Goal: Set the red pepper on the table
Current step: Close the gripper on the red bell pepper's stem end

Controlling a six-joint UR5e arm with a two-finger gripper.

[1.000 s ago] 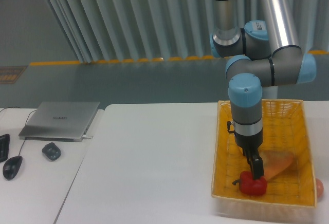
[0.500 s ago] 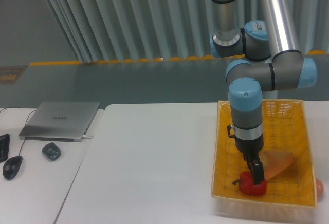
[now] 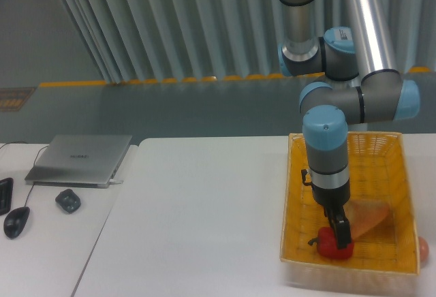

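We've got the red pepper (image 3: 330, 245), small and glossy, sitting in the near-left corner of the yellow basket (image 3: 294, 195), its dark stem poking out leftward. The basket rests on the white table (image 3: 197, 215), at its right side.

No readable text anywhere. The laptop (image 3: 80, 159) at left of the frame has a small mark on its closed lid, too blurred to read. Nothing legible on the arm, basket or bench.
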